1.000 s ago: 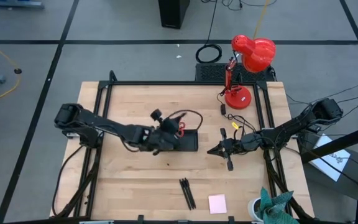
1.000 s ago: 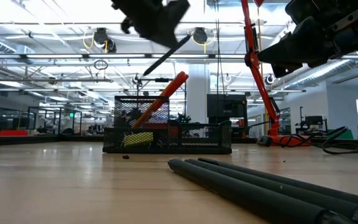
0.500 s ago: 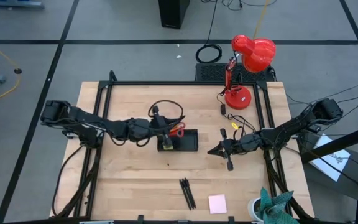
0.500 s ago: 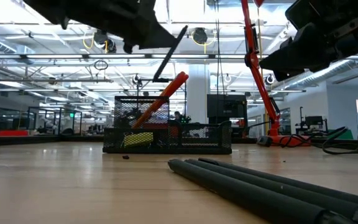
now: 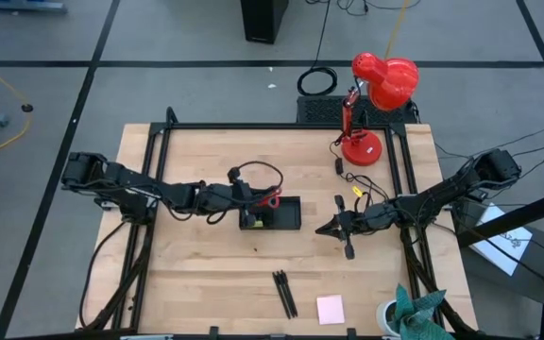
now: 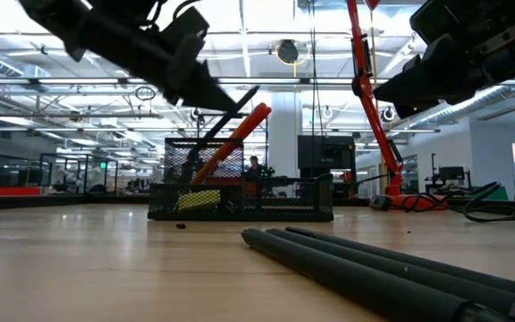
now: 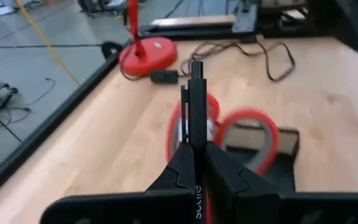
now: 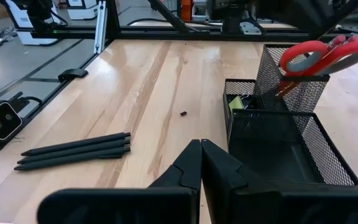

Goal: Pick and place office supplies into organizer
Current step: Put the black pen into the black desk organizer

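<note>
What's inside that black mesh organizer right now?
In the organizer, red-handled scissors stand in the tall cup, and a yellow item sits in a small compartment. The large front compartment looks empty. The mesh hides the cup's bottom.

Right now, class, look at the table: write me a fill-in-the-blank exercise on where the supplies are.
1. The left end effector is shut on a black ____.
2. The red-handled scissors stand in the mesh ____.
3. The pink sticky-note pad lies on the ____.
4. ____ dark pens lie together on the table.

Missing words: pen; organizer; table; three
</note>
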Action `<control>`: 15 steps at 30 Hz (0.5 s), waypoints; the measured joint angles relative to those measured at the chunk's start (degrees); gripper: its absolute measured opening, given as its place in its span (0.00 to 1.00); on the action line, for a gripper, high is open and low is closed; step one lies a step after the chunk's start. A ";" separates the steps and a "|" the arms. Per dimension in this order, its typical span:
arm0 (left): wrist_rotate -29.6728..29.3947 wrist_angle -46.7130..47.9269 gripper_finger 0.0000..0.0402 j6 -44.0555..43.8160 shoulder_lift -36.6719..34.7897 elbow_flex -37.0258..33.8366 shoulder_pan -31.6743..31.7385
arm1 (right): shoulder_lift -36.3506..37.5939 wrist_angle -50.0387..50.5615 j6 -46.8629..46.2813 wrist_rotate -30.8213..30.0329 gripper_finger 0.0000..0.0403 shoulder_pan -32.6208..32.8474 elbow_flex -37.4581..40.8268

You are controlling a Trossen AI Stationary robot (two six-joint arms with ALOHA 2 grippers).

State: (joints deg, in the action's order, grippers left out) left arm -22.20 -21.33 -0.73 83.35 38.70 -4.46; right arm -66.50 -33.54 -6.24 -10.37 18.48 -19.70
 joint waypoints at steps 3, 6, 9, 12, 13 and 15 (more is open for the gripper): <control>0.13 -2.01 0.03 -0.07 0.00 -2.34 0.03 | 0.00 -0.06 -0.15 0.00 0.01 -0.01 0.00; 0.32 -5.51 0.03 -0.11 0.00 -4.70 0.03 | 0.00 -0.45 -0.15 0.00 0.01 -0.02 0.00; 1.85 -9.20 0.01 0.06 0.00 -6.62 0.28 | 0.00 -0.46 -0.15 -0.02 0.01 -0.02 0.00; 2.72 -9.87 0.03 -0.07 0.00 -7.43 0.53 | 0.00 -0.48 -0.15 0.00 0.01 -0.02 0.00; 3.00 -9.87 0.04 -0.36 0.00 -7.61 0.66 | 0.00 -0.46 -0.15 -0.02 0.01 -0.02 0.00; 4.35 -10.10 0.03 -1.03 0.00 -8.03 1.06 | 0.00 -0.52 -0.17 -0.02 0.01 0.00 0.00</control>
State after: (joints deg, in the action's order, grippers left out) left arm -17.84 -31.43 -1.76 83.35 30.67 -3.40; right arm -66.50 -34.06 -6.41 -10.39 18.48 -19.70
